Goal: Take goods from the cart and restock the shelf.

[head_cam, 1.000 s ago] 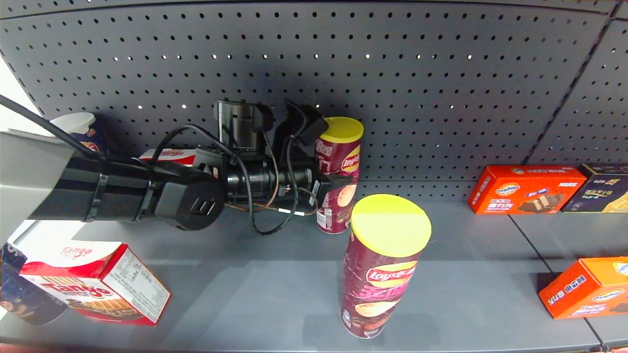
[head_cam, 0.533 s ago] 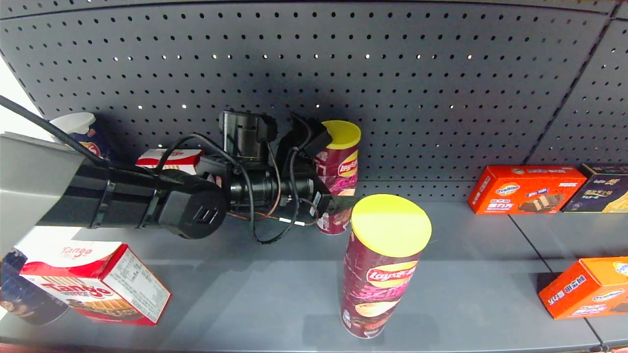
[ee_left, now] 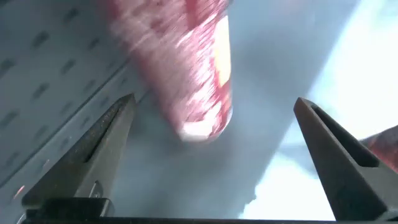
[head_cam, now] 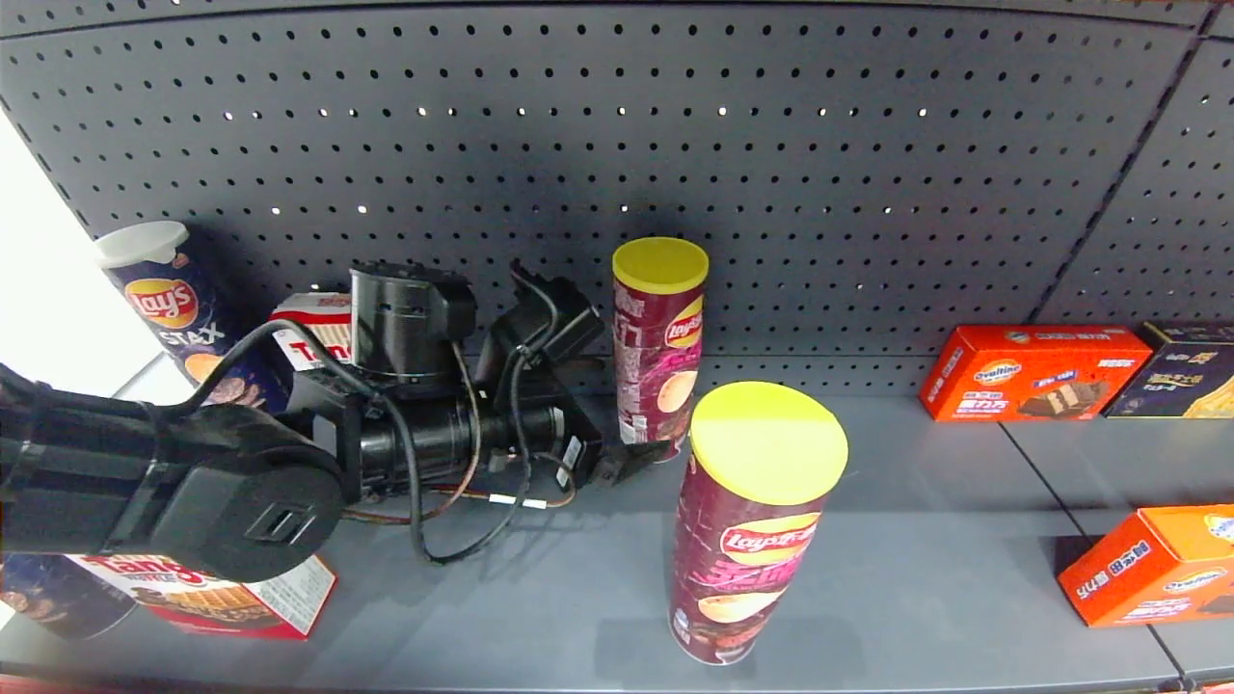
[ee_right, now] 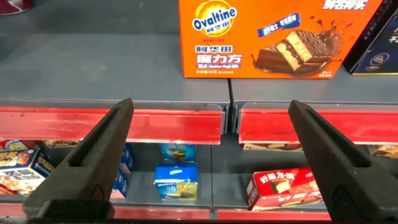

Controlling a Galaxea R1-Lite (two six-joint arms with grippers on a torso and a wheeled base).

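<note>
Left tool [ee_left: 212,107] is sitting spread wide, gripping nothing, with the upright rear chips can [head_cam: 660,347] standing just beyond its tips on the shelf [head_cam: 964,540].

Head camera overlooks shelf [head_cam: 540,588]; left wrist closely faces its rear can [head_cam: 660,337].

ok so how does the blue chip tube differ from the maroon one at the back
The blue chip tube has a white lid, the rear maroon chip tube a yellow one. The blue tube stands at the far left of the grey shelf, the maroon tube near the middle. The open left claw sits at the maroon tube's base, not the blue's. Both stand by the grey pegboard.
</note>
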